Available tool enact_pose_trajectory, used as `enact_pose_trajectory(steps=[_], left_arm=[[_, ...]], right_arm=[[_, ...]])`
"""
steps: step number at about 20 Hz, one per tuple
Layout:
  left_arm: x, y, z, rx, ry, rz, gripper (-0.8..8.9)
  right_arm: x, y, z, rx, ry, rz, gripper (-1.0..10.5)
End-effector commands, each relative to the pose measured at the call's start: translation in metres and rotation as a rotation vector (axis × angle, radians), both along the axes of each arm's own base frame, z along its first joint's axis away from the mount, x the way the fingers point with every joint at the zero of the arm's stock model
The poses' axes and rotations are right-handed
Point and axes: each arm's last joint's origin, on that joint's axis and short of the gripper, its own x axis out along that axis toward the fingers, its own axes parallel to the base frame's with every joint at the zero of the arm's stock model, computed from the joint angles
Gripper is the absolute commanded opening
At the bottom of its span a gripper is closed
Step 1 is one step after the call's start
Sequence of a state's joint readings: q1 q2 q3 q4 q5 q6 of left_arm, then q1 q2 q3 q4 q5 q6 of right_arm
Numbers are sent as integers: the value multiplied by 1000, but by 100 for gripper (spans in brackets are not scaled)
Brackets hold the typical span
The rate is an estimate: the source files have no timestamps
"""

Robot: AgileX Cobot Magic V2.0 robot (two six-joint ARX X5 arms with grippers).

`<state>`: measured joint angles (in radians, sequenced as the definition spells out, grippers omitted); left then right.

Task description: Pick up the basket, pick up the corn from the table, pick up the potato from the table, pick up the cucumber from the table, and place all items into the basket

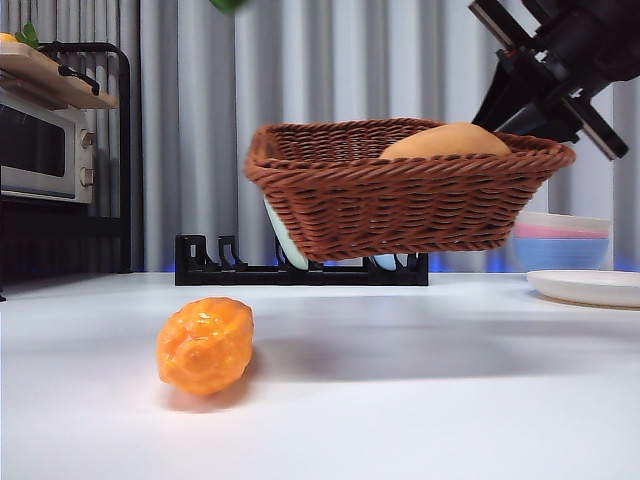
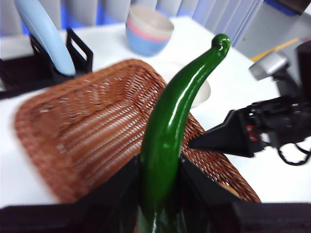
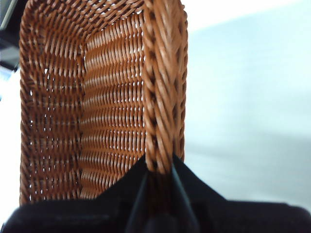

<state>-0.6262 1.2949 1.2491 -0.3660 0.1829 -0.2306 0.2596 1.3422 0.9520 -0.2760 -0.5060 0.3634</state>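
Note:
My right gripper (image 3: 158, 170) is shut on the braided rim of the reddish-brown wicker basket (image 3: 107, 97) and holds it in the air above the white table (image 1: 420, 400). In the front view the basket (image 1: 400, 200) hangs from that gripper (image 1: 530, 95) at the upper right. The smooth tan potato (image 1: 445, 142) lies inside it. My left gripper (image 2: 158, 194) is shut on the dark green cucumber (image 2: 170, 121), held over the basket (image 2: 87, 131). Only the cucumber's tip (image 1: 228, 4) shows in the front view. The bumpy orange corn (image 1: 205, 345) lies on the table at the front left.
A black dish rack (image 1: 300, 270) with a pale blue plate stands behind the basket. Stacked bowls (image 1: 560, 240) and a white plate (image 1: 590, 287) sit at the right. A microwave (image 1: 40, 150) stands at the far left.

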Motion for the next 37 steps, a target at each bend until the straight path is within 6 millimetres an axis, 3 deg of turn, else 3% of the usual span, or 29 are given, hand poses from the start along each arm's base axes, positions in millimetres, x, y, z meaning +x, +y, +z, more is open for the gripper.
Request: enact_pose_trajectory(steps=[1,4,5,7,8,12,15,17,20,22,24,26,29,34,37], left_arm=[[16,-22,-25,25,64,-20,-8],[29,-41,-54,83,136,-39,3],[30,-45,-62,104,163,-46,72],[30,-49,-68,133,183,-42,395],[28,-50,-69,150,179,-24,492],[25,-53,-68,154,188,-42,503],[16,-45,-46,195,207,-50,503],[0,-31,-13,207,164,-68,503],[-43,0,34,170,101,-89,503],[-75,25,46,191,108,-92,503],[-98,44,46,284,142,-41,503],[-112,52,34,366,184,26,503],[-115,47,-7,419,253,107,503],[-96,22,-95,413,333,166,503],[-84,8,-115,438,348,172,503]], right_arm=[[-1,7,5,24,-20,27,-16],[-4,14,5,27,-15,49,-16],[-4,16,5,29,-13,54,-16],[-5,19,5,30,-11,63,-16],[-6,20,5,32,-9,65,-16],[-6,21,5,32,-5,69,-16],[-7,21,4,28,7,68,-16],[-7,20,4,26,3,65,-16],[-5,17,4,9,-4,35,-16],[-4,16,5,14,-15,31,-16],[-1,13,7,24,-37,20,-16],[1,10,9,38,-55,2,-16],[5,4,12,48,-70,-23,-16],[11,-7,25,58,-109,-65,-16],[14,-14,31,61,-128,-88,-16]])
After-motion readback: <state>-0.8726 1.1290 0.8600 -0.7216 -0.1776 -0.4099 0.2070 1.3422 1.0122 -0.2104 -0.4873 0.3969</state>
